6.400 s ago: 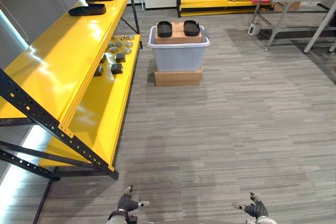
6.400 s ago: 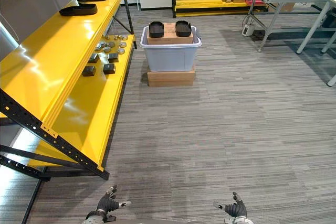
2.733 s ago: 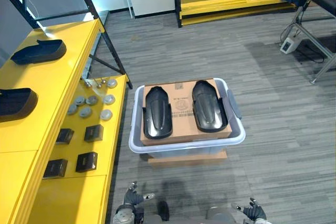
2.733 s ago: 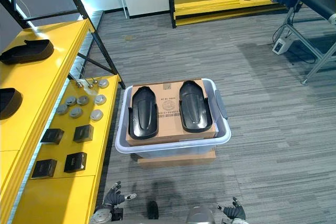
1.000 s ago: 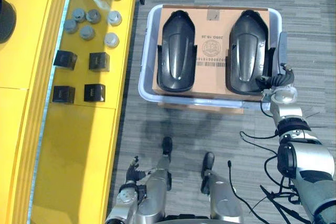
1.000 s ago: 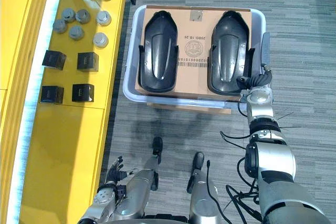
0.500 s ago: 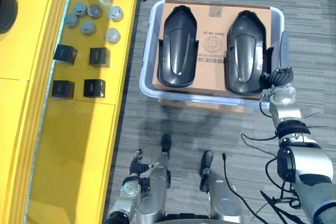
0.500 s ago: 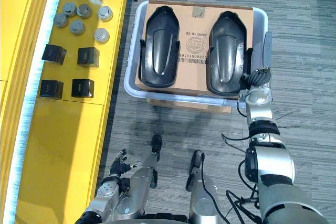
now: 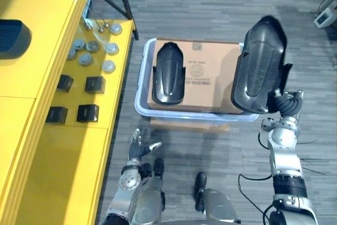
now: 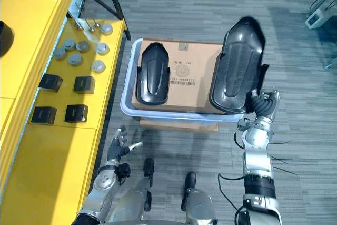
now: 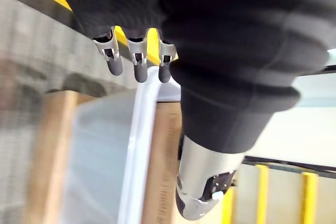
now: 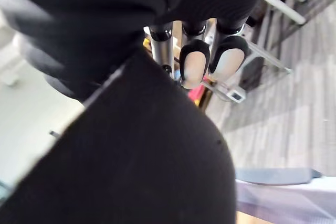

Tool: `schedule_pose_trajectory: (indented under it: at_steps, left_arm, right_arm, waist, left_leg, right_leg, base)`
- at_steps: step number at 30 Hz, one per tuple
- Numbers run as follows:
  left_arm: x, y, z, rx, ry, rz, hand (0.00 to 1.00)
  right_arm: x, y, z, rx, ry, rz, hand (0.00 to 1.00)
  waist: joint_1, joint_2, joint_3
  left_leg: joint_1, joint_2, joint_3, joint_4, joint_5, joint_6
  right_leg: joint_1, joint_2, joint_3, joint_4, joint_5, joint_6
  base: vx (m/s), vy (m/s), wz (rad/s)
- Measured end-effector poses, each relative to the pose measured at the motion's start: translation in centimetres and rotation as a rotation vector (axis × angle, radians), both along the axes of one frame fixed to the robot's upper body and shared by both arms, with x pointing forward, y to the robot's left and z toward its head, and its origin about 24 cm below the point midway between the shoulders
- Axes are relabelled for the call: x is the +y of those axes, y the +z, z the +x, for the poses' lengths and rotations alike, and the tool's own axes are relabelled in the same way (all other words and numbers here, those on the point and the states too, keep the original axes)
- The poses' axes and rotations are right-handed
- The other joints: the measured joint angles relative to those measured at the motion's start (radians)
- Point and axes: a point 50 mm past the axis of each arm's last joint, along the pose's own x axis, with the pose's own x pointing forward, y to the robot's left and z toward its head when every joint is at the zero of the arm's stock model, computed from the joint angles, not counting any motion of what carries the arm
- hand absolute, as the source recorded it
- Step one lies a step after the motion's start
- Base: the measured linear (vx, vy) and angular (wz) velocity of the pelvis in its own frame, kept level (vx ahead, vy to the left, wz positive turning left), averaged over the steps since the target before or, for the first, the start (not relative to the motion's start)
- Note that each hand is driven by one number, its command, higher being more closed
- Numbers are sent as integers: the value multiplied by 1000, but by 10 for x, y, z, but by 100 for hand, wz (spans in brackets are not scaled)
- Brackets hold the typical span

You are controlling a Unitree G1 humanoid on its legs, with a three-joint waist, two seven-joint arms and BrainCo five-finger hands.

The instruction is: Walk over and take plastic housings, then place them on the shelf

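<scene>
You have the shelf along the left, the bin at centre, a cardboard box in it, one housing on the box's left.

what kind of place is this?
Likely a parts storeroom or factory floor: yellow metal shelving with small parts, a plastic tote, one black housing on its cardboard, a second housing in the right hand.

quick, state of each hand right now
Left hand: open, holding nothing.
Right hand: fingers closed on a plastic housing.
</scene>
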Motion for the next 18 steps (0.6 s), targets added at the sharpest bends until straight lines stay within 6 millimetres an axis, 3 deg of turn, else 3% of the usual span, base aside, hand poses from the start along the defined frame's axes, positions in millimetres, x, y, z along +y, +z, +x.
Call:
schedule_pose_trajectory:
  at_steps: [2,7,11,18]
  left_arm:
    - [-12,22,1,-92,-15,-55,0]
    - [-40,54,5,-224,-76,-124,0]
    - [-58,66,8,-259,-130,-165,0]
    - [-68,69,11,-245,-145,-226,0]
  right_arm:
    - [16,-2,-2,19,43,-65,100]
    - [52,-11,0,74,159,-162,100]
    - [78,-22,-2,113,247,-205,100]
    - [120,-30,-6,138,406,-212,100]
  waist:
    - [0,2,-34]
    - [2,5,-46]
    - [2,9,-74]
    - [1,9,-109]
  left_leg:
    - [3,-8,-2,0,0,0]
    - [22,-9,-3,-5,0,0]
    - [22,-9,-2,-5,0,0]
    - [33,-7,0,-5,0,0]
  right_leg:
    - [3,-4,-6,5,-8,-1]
    - [21,-6,-11,13,-13,-3]
    - [22,-6,-12,15,-12,-3]
    - [31,-5,-9,14,-11,-5]
  base:
    - [56,1,9]
    - [-4,-5,4]
    - [-9,1,1]
    - [0,0,0]
